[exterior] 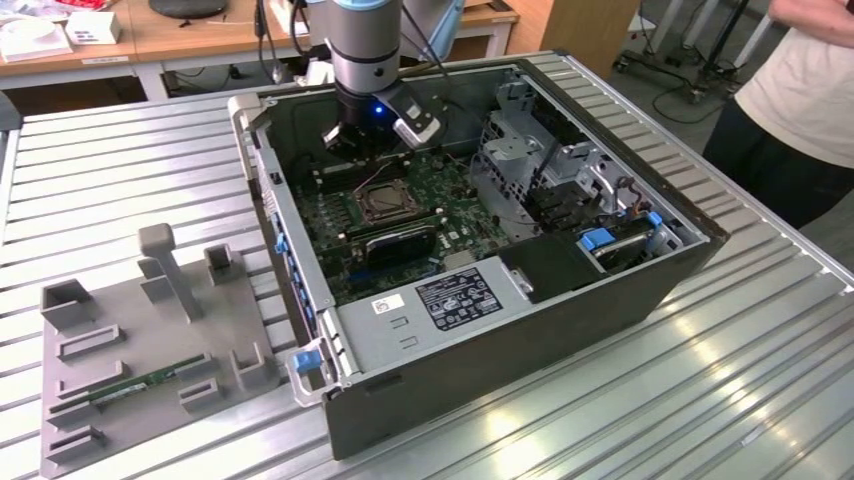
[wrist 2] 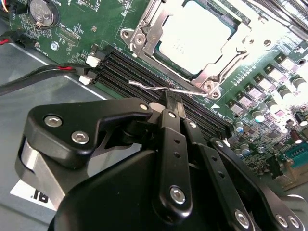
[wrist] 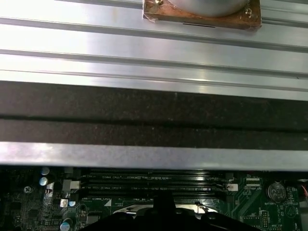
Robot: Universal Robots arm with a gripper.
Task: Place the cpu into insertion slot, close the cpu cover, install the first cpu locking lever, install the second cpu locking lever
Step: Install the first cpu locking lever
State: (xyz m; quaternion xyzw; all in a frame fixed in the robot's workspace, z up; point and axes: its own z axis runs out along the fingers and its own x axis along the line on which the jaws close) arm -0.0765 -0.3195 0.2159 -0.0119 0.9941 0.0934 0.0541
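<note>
Your biggest surface is the slatted metal table (exterior: 747, 380), and on it stands the open computer case (exterior: 534, 340). At the exterior view's left sits a grey fixture tray (exterior: 80, 330) with a green memory stick (exterior: 134, 385) lying in it. A person (exterior: 814, 90) stands at the exterior view's right, cut off by the edge.

The arm (exterior: 363, 40) reaches down into the case, and its upper part runs out of the picture. In the exterior view its body hides the fingertips from you. The green motherboard (wrist 2: 82, 33) fills the case floor. The insertion slot (exterior: 384, 203) lies just in front of the arm.

In the second wrist view you see the cpu cover (wrist 2: 144, 36) lying flat over the socket. The cpu (wrist 2: 195, 36) sits inside the slot and shows through the cover's window. The far side of the cover is bleached by light, so you cannot make out any lever there.

Between the socket and the black memory slots (wrist 2: 130, 67) runs a thin wire locking lever (wrist 2: 149, 85). The gripper (wrist 2: 172, 98) has its jaws pressed close together, with the tips right at that wire. You cannot tell whether the wire is nipped between them or only touched.

In the first wrist view the case wall and the table slats take up most of what you see, and the fingers (wrist: 163, 208) are cut off at the edge.
</note>
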